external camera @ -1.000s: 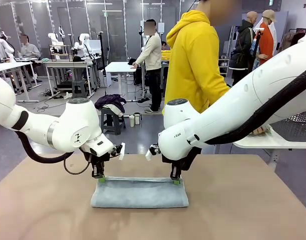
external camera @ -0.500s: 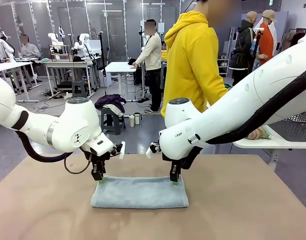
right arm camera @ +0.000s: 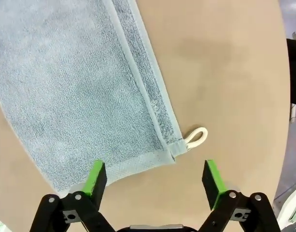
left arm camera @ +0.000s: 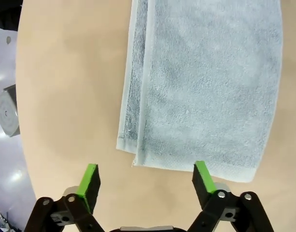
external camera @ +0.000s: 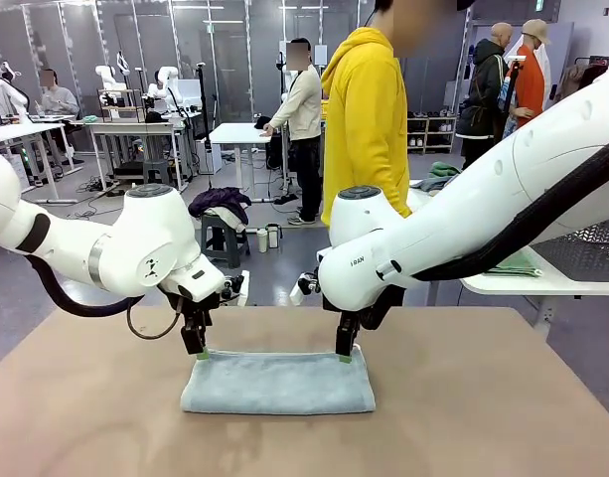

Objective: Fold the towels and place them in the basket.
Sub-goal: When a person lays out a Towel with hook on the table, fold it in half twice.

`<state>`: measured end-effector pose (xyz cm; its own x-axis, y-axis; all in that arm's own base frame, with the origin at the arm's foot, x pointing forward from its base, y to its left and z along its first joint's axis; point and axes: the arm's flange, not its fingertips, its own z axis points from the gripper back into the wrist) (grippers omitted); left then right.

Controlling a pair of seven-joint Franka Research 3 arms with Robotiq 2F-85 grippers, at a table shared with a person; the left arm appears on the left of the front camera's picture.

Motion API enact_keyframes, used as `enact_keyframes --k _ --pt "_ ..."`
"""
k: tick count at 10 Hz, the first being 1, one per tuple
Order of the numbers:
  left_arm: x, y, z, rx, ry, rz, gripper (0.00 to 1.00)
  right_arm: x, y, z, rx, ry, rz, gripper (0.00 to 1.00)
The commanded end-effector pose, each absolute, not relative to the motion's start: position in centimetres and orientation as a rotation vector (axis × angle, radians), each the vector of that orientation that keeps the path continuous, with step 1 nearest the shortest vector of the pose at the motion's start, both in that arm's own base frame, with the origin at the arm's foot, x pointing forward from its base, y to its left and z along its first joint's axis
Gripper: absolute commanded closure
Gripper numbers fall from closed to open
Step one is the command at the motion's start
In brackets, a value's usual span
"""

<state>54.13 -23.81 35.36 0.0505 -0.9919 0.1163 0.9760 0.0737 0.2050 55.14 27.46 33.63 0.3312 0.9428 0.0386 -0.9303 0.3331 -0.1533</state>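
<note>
A pale grey-blue towel [external camera: 277, 380] lies folded into a long strip on the brown table [external camera: 483, 407], its layered edge toward the far side. My left gripper [external camera: 198, 351] hovers just above the strip's far left corner, jaws open and holding nothing. In the left wrist view the towel [left arm camera: 205, 87] lies beyond the left gripper [left arm camera: 146, 173]. My right gripper [external camera: 346, 354] hangs open over the far right corner. The right wrist view shows the towel [right arm camera: 75, 92] and its white loop tag [right arm camera: 196, 137] just ahead of the right gripper [right arm camera: 153, 170]. The dark lattice basket [external camera: 590, 253] sits on a side table at the right.
A person in a yellow hoodie [external camera: 369, 129] stands beyond the table's far edge. A white side table [external camera: 542, 283] at the right carries a pale green cloth [external camera: 513, 266] beside the basket. Bare tabletop lies around the towel on all sides.
Both grippers have opened, let go of the towel's far edge and risen slightly. The person has drawn the hand back from the side table and stepped left.
</note>
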Motion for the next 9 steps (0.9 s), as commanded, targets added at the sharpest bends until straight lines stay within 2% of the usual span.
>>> enact_keyframes --k 1,2,8,9 --pt "53.1 -22.6 35.7 0.013 -0.237 -1.491 0.0 54.8 27.1 33.7 -0.084 -0.104 1.221 0.0" --pt "54.1 -23.8 35.4 0.078 -0.25 -1.5 0.0 55.1 27.5 33.6 -0.11 -0.128 1.227 0.0" --pt "54.1 -23.8 35.4 0.078 -0.25 -1.5 0.0 55.1 27.5 33.6 -0.11 -0.128 1.227 0.0" --pt "53.9 -23.8 35.3 0.066 -0.246 -1.495 0.03 55.1 27.5 33.6 -0.11 -0.128 1.227 0.0"
